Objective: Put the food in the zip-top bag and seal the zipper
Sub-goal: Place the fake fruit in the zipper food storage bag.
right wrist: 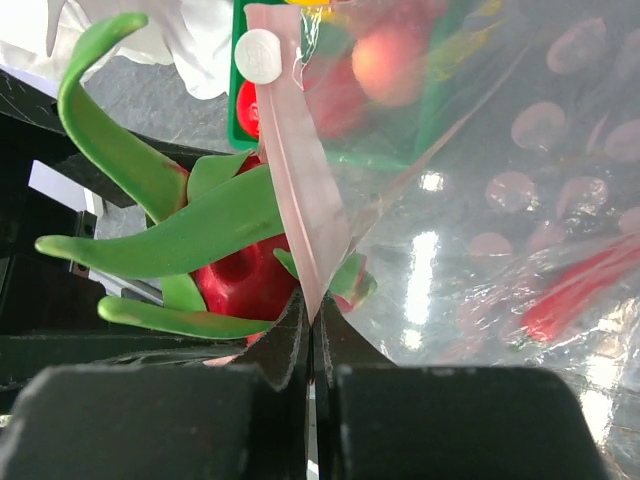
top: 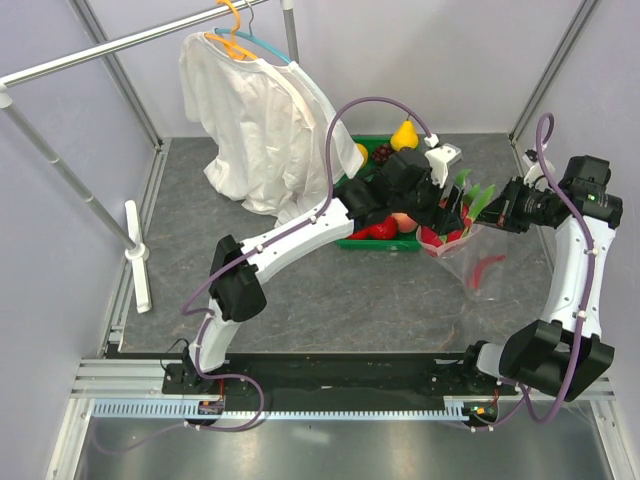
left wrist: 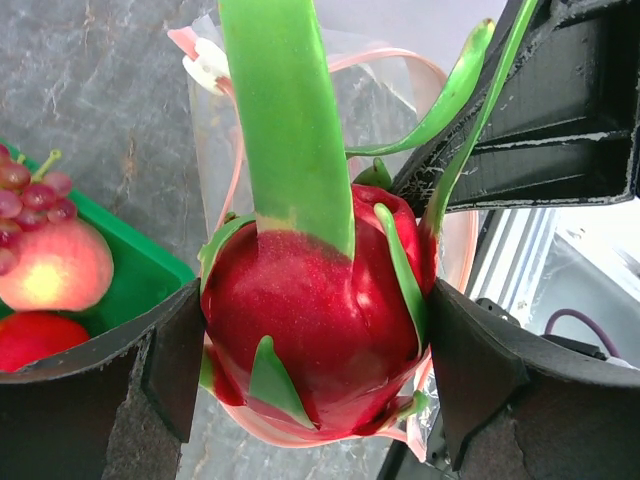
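My left gripper [top: 447, 212] is shut on the pink-red dragon fruit [left wrist: 310, 310], holding it by its sides at the open mouth of the clear zip-top bag [top: 487, 282]. The fruit's green scale tips [top: 474, 194] stick up. The pale pink zipper strip [left wrist: 236, 175] loops around the fruit. My right gripper [right wrist: 312, 308] is shut on the zipper strip [right wrist: 296, 180] and holds the mouth edge up beside the dragon fruit [right wrist: 232, 282]. A small red pepper-like piece [right wrist: 575, 292] lies inside the bag; it also shows in the top view [top: 487, 268]. The banana bunch is not clearly in view.
The green tray [top: 383, 243] sits behind and left of the bag, holding a yellow pear [top: 404, 135], dark grapes [top: 382, 153] and round red and peach fruits [left wrist: 55, 265]. A white shirt [top: 255, 125] hangs at the back left from a metal rail.
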You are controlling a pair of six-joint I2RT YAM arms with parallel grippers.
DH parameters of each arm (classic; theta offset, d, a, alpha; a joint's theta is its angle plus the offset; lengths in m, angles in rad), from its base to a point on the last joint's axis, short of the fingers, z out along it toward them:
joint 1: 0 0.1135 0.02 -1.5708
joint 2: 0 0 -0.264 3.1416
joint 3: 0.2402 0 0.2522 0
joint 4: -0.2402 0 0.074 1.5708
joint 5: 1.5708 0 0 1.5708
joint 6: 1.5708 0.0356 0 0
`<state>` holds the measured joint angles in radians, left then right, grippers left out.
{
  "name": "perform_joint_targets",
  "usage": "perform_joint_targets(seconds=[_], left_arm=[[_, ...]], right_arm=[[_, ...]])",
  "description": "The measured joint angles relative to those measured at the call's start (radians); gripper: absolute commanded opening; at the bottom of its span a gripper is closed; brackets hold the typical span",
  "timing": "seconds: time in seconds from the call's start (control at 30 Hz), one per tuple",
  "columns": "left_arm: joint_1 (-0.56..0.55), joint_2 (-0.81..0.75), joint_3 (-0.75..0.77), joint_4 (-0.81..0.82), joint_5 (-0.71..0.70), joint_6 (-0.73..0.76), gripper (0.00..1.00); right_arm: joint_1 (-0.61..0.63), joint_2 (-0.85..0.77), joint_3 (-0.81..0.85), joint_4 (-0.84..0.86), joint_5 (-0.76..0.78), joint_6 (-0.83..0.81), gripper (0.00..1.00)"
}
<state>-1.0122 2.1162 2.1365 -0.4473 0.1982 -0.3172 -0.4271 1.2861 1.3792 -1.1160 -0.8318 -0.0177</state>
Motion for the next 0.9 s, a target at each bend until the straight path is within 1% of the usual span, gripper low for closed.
perform_joint_targets(seconds=[0.1, 0.13, 0.2, 0.23, 0.3, 0.47, 0.5, 0.53, 0.57, 0.7, 0.8, 0.9], left_arm=[[0.003, 0.0, 0.008, -0.016, 0.005, -0.026, 0.6], [0.007, 0.0, 0.008, -0.017, 0.013, -0.034, 0.68], [0.013, 0.0, 0.008, -0.02, 0.031, -0.051, 0.76], [0.016, 0.0, 0.008, -0.022, 0.04, -0.058, 0.83], [0.024, 0.0, 0.004, -0.022, 0.066, -0.078, 0.86], [0.069, -0.024, -0.066, 0.004, 0.147, -0.134, 0.85], [0.082, -0.033, -0.085, 0.011, 0.163, -0.141, 0.86], [0.096, -0.045, -0.109, 0.02, 0.18, -0.147, 0.93], [0.11, -0.061, -0.14, 0.04, 0.2, -0.153, 0.94], [0.155, -0.152, -0.272, 0.121, 0.273, -0.164, 0.95], [0.169, -0.193, -0.309, 0.159, 0.324, -0.165, 0.97], [0.169, -0.236, -0.342, 0.208, 0.367, -0.166, 0.96]], right_arm=[[0.001, -0.001, 0.0, -0.004, -0.004, -0.001, 0.0], [0.002, -0.002, 0.0, -0.003, -0.005, -0.001, 0.0], [0.004, -0.004, 0.0, -0.003, -0.008, -0.001, 0.0], [0.004, -0.004, 0.0, -0.004, -0.01, -0.001, 0.0], [0.004, -0.006, 0.0, -0.006, -0.014, -0.001, 0.0], [0.006, -0.011, 0.003, -0.005, -0.036, -0.001, 0.0], [0.008, -0.011, 0.004, -0.005, -0.045, -0.001, 0.0], [0.009, -0.011, 0.005, -0.006, -0.052, -0.001, 0.0], [0.01, -0.011, 0.006, -0.006, -0.059, -0.001, 0.0], [0.013, -0.011, 0.011, -0.004, -0.089, 0.0, 0.0], [0.012, -0.011, 0.016, -0.002, -0.105, 0.0, 0.0], [0.012, -0.011, 0.018, -0.002, -0.11, -0.001, 0.0]])
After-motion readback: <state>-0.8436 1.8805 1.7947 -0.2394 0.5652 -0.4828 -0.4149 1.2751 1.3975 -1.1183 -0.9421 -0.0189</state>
